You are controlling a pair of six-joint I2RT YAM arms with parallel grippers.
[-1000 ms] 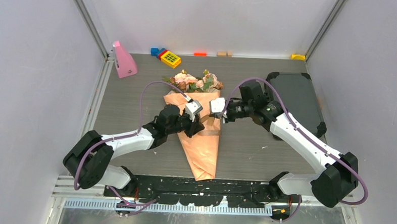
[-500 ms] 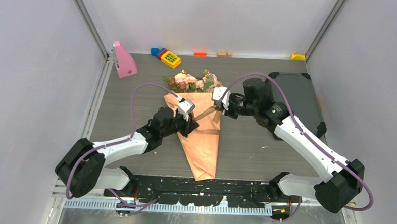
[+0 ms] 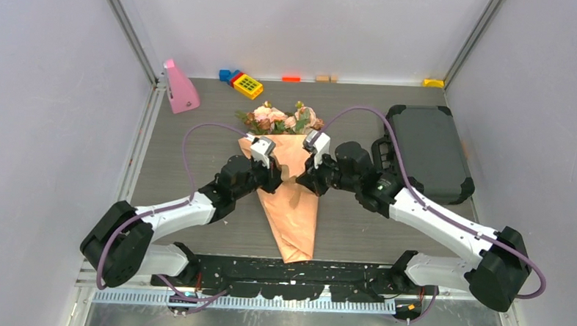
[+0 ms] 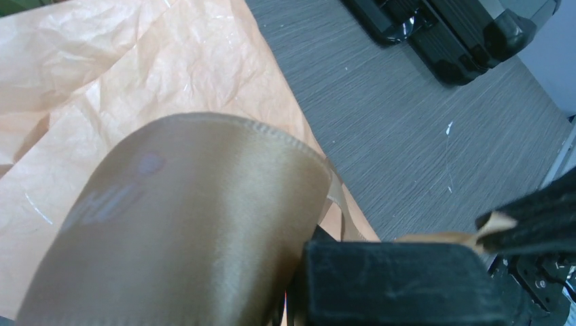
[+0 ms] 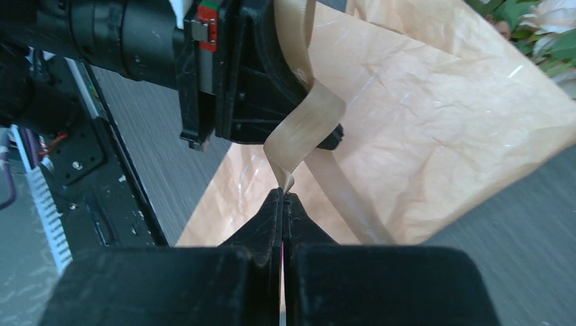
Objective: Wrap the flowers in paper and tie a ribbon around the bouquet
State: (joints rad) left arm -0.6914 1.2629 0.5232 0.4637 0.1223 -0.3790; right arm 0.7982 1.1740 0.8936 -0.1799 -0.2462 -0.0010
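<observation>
The bouquet lies in the middle of the table, its flowers (image 3: 280, 120) pointing away from me and its peach-orange paper (image 3: 292, 214) tapering toward me. Both grippers meet over the upper half of the cone. My left gripper (image 3: 274, 181) is shut on the ribbon (image 4: 183, 224), which bulges as a wide tan loop right in front of its camera beside one black finger (image 4: 394, 285). My right gripper (image 5: 283, 197) is shut on a ribbon end (image 5: 302, 132), and the strip runs up from it to the left gripper (image 5: 272, 75). The paper (image 5: 435, 129) and flowers (image 5: 543, 27) lie beyond.
A dark grey case (image 3: 427, 151) lies at the right, close behind the right forearm. A pink object (image 3: 178, 88) stands at the back left. A yellow toy block (image 3: 248, 85) and small bricks sit along the back wall, and walls close in three sides.
The right gripper first lifted back toward the flowers, then came toward me and a little down, still high over the cone beside the left gripper. The left wrist shifted left and a little back.
</observation>
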